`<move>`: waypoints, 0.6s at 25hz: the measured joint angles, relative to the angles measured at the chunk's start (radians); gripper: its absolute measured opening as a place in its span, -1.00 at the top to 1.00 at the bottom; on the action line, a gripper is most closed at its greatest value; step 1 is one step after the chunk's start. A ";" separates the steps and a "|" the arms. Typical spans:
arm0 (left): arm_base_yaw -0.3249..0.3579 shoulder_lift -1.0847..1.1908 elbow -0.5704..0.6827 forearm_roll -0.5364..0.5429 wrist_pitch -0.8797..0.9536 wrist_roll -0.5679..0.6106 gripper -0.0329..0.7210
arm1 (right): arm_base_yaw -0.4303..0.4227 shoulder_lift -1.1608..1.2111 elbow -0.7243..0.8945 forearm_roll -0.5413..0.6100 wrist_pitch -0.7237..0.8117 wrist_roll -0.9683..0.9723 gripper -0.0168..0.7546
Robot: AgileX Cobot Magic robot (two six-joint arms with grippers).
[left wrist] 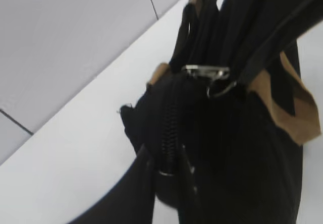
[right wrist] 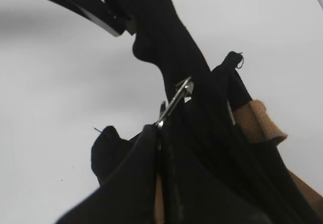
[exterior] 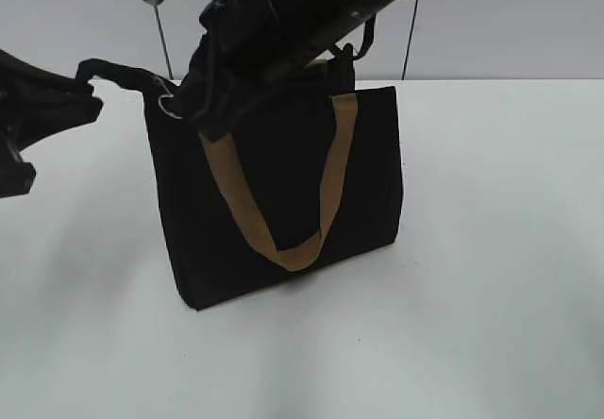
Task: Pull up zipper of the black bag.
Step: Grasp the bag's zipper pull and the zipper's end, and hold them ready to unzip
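Observation:
The black bag (exterior: 274, 183) stands upright on the white table, a tan strap handle (exterior: 335, 183) hanging down its front. My left gripper (exterior: 85, 84) is shut on the fabric tab at the bag's left end and holds it slack. In the left wrist view the jaws (left wrist: 169, 171) pinch the tab out from the bag end. My right gripper (exterior: 189, 108) reaches in from above and is shut on the silvery zipper pull (exterior: 168, 106) near the bag's top left corner. The right wrist view shows the jaws (right wrist: 160, 133) closed on the pull (right wrist: 176, 100).
The white table (exterior: 491, 296) extends around the bag, with a pale wall behind it. Two thin dark poles (exterior: 164, 41) rise at the back. The right arm crosses over the bag's top and hides much of the top edge.

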 joint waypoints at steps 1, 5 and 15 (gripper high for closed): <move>0.000 0.000 0.000 0.066 -0.011 -0.024 0.71 | -0.003 -0.003 0.000 0.000 0.005 0.017 0.96; 0.000 0.000 0.000 0.257 -0.031 -0.165 0.71 | -0.016 -0.005 0.000 0.001 0.024 0.075 0.96; 0.000 0.000 0.000 0.574 -0.059 -0.468 0.71 | -0.060 -0.005 0.000 0.008 0.039 0.104 0.96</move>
